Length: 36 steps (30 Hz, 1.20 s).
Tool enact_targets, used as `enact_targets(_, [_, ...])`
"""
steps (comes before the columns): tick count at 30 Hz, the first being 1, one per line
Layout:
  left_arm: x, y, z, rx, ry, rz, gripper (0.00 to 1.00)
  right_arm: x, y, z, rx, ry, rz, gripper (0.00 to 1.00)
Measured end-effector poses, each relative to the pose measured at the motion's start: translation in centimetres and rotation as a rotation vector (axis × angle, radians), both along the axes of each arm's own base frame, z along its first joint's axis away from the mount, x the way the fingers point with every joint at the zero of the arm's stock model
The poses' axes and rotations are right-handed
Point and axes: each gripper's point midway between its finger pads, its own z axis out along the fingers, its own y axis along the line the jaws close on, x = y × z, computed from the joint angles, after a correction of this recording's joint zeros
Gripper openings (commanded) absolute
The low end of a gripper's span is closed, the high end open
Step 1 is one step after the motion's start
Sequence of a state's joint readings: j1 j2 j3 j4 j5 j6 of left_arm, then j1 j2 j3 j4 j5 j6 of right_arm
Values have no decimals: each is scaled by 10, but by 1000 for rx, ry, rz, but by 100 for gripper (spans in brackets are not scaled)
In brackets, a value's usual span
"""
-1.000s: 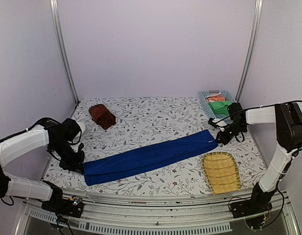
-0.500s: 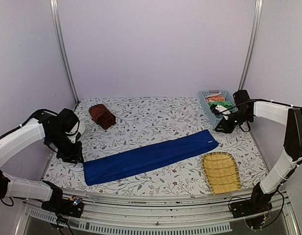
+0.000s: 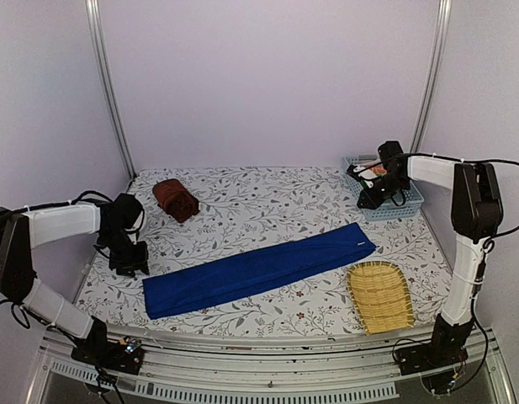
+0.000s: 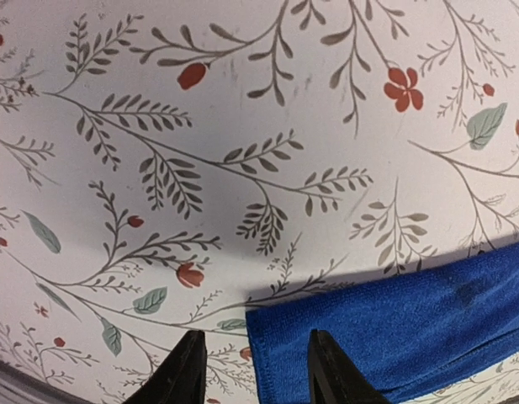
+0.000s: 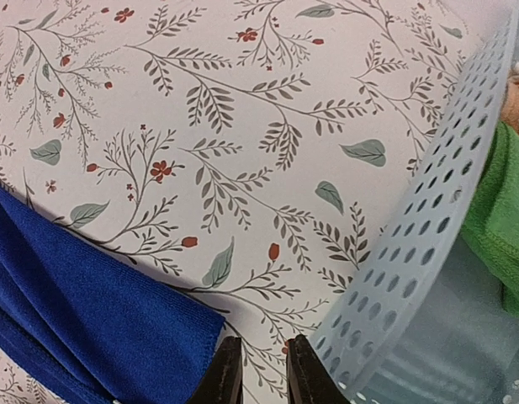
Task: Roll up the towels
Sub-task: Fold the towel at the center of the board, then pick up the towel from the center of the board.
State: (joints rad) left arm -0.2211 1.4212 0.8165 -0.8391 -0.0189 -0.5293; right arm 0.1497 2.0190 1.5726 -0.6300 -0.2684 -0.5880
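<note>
A long blue towel [image 3: 257, 269] lies flat and unrolled across the table, running from front left to right. My left gripper [image 3: 129, 259] hovers just beyond its left end, open and empty. In the left wrist view the towel's corner [image 4: 402, 328] lies below the gap of the left gripper [image 4: 255, 376]. My right gripper [image 3: 365, 199] is above the table beside the basket, past the towel's right end, with its jaws slightly apart and empty. The right wrist view shows the right gripper [image 5: 265, 376] with that towel end [image 5: 82, 320] to its left. A brown rolled towel [image 3: 176, 199] lies at the back left.
A pale blue perforated basket [image 3: 394, 207] at the back right holds green and orange cloths; its wall [image 5: 427, 244] is close to my right fingers. A wicker tray [image 3: 379, 295] sits at the front right. Metal posts stand at the back corners.
Both grippers have left the blue towel's ends. The left one drew back. The right one rose and moved back towards the basket. The towel stays flat.
</note>
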Motion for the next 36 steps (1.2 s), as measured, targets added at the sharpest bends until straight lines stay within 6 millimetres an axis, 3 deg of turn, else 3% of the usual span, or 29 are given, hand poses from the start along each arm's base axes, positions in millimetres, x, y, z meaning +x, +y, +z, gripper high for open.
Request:
enact_targets(9, [-3,5,-32,23,109,-7,36,1,17,-22,-19,53,34,26])
enact_targets(21, [2,-3,-33,-24,108,-43,0,10,23,-34,-97,58,127,28])
enact_targets(28, [4,-1,-32,-25,100,-42,0,1,28,-47,-153,103,187,33])
enact_targets(36, [12,23,-32,11,73,35,0,-13,28,-50,-167,154,229,33])
